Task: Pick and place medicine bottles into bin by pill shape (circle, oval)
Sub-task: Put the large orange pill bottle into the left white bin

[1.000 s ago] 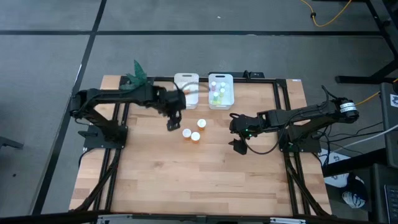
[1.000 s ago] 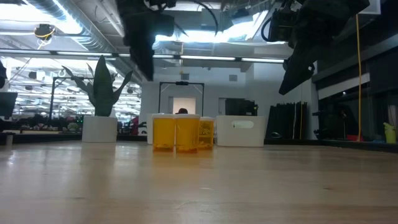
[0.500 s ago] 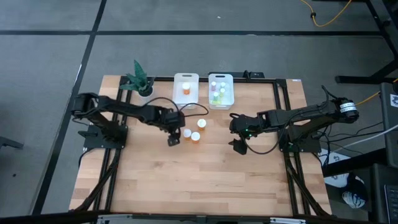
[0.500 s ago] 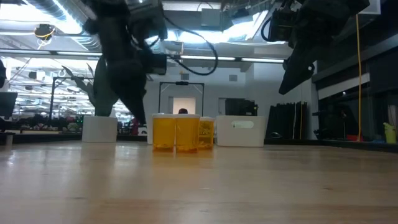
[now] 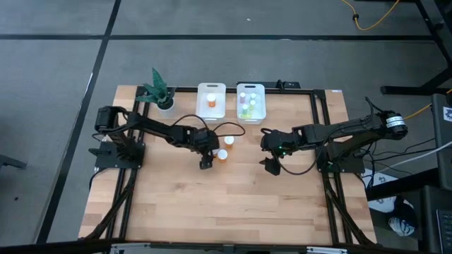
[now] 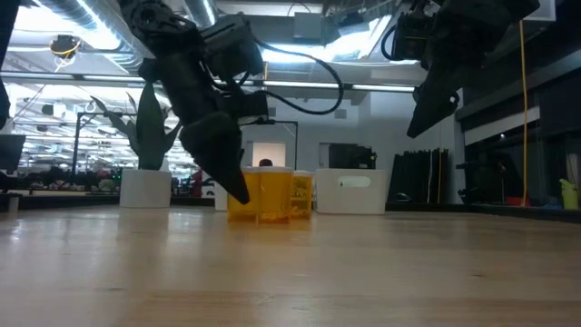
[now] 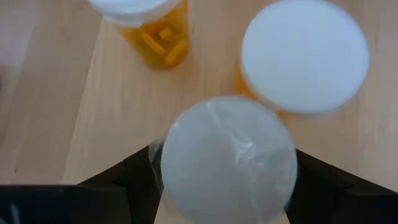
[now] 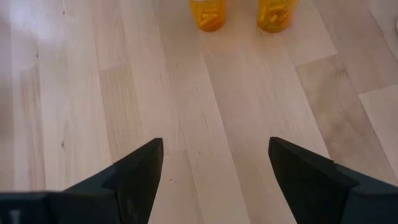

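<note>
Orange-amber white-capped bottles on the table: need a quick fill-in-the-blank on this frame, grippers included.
1. The left gripper is down at the cluster of ___ orange-amber white-capped bottles on the wooden table.
2. Its fingers straddle one white cap, standing ___.
3. The right gripper hangs above bare wood, jaws ___.
4. The left white bin holds ___ orange bottle.

Missing: three; open; open; one

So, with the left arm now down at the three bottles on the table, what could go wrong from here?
1. The left gripper has its jaws open around one white-capped bottle, and a second bottle stands very close beside it. Closing or lifting could knock the neighbour over.
2. A third bottle is also near, so a sideways move might push it.
3. The right gripper waits open over bare table; little risk there.
</note>
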`<state>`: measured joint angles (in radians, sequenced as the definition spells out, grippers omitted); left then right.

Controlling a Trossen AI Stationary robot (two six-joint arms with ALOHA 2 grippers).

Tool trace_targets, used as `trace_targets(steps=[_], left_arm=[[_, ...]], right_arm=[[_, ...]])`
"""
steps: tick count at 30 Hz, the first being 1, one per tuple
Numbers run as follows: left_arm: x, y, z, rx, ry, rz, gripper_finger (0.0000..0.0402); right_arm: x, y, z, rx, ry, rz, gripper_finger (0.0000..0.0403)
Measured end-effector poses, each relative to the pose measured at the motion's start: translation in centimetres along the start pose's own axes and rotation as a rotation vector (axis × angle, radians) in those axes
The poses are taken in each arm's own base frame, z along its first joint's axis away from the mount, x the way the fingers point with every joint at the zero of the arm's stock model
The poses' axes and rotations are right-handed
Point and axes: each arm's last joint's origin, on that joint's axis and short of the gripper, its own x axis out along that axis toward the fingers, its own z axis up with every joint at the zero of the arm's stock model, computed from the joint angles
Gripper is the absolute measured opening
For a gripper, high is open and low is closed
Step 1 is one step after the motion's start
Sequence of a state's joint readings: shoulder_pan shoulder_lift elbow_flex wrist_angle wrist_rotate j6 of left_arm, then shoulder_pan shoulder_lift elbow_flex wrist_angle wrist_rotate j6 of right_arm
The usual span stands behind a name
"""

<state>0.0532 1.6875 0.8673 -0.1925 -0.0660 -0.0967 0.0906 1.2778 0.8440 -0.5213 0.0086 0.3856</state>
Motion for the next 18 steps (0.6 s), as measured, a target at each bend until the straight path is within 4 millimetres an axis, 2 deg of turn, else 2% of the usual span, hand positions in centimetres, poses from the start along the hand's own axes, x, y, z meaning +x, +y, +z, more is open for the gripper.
trace_targets(steps=[7, 9, 14, 18], left_arm=[[0.0, 0.0, 0.1, 0.001, -0.011, -0.007, 0.0255], [0.0, 0.0, 0.1, 0.0, -0.011, -0.006, 0.0239], [-0.2, 0.2, 0.2, -0.006, -0.021, -0.001, 0.0168], [-1.8, 1.1, 0.5, -0.028, -0.036, 0.016, 0.0167]], right_arm=[[0.0, 0.0, 0.0, -0.001, 0.001, 0.0, 0.0292], [0.0, 0.0, 0.0, -0.001, 0.001, 0.0, 0.0292], [0.0, 0.0, 0.0, -0.001, 0.0, 0.0, 0.0292], [0.0, 0.0, 0.0, -0.001, 0.001, 0.0, 0.0292]])
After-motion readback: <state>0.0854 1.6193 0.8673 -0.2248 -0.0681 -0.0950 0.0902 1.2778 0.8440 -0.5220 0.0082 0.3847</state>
